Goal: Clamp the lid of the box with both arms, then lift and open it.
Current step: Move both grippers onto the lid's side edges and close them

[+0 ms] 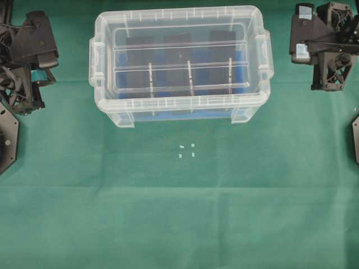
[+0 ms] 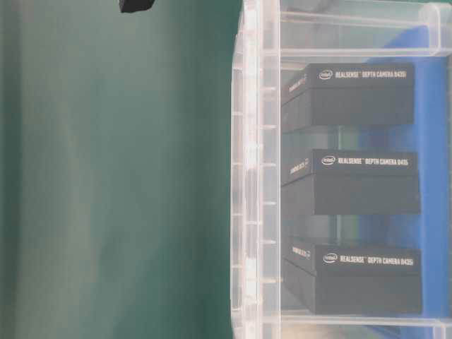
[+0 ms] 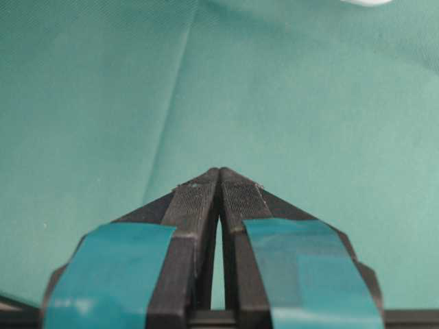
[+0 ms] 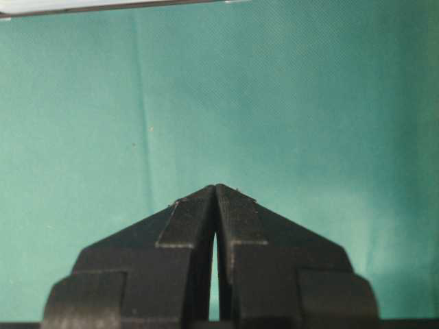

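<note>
Status: the clamping step has not begun. The lid (image 1: 180, 59) sits seated on the box (image 1: 182, 109), which stands at the far centre of the green worktop (image 1: 179, 213), between the two arms. Neither arm touches the lid or the box.

End effector state: in the left wrist view, the left end effector (image 3: 219, 179), marked with teal tape, has its fingertips pressed together and holds nothing; only green cloth lies beneath it. In the right wrist view, the right end effector (image 4: 216, 192) is likewise closed tip to tip and empty. In the overhead view, both arms are parked at the far corners, each well apart from the short ends of the box.

Next move, as judged: each end effector must open, travel inward to its own short end of the lid, and align its fingers above and below the raised rim before closing. Both grips should seat before any lift, and the lift should proceed evenly to avoid tilting the lid or dragging the box.

Markings: three black packs (image 2: 353, 183) stand inside the box on a blue insert (image 2: 434, 183). Each reads "intel REALSENSE DEPTH CAMERA" in white, at least two ending in "D435i". No other writing is legible.
</note>
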Robot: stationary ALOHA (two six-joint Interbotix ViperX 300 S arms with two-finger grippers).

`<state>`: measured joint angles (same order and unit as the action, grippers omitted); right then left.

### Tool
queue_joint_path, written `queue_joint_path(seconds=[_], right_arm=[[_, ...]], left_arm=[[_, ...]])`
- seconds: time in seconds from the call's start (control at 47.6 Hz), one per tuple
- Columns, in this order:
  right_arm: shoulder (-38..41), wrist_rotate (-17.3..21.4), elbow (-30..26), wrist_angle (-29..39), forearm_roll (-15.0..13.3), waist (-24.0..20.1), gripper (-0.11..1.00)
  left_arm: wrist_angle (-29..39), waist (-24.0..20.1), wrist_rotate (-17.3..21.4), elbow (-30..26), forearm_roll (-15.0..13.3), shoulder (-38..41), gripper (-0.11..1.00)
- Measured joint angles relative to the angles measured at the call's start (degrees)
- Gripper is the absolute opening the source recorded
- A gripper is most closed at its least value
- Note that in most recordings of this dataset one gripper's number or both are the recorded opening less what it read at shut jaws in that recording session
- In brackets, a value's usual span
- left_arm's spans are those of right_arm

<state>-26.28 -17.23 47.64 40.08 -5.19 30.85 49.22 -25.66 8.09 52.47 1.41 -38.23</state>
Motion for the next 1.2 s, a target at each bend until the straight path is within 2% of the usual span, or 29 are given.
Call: queue_joint_path(seconds=[0.105,0.399,0.756,0.924,1.197], right_arm=[[0.3,-1.1,-0.2,0.2,0.0,0.0,0.0],[0.6,-1.2,-0.4,0.0,0.0,0.0,0.0],[3.8,-1.2,-2.4,-1.4,0.0,-1.6,0.0],[5.7,-1.3,-3.8,-2.2,0.0,-2.4,0.0],[9.1,-1.5,-6.7,-2.5,0.0,-3.5,0.0]], left_arm=[[0.1,0.0,0.0,0.0,0.0,0.0,0.02],[-0.2,0.0,0.0,-0.6,0.0,1.0,0.02],[-1.7,0.5,0.4,-5.4,0.0,9.4,0.02],[-1.9,1.0,3.3,-8.1,0.1,13.1,0.02],[-4.4,1.5,3.8,-10.0,0.0,17.8,0.02]])
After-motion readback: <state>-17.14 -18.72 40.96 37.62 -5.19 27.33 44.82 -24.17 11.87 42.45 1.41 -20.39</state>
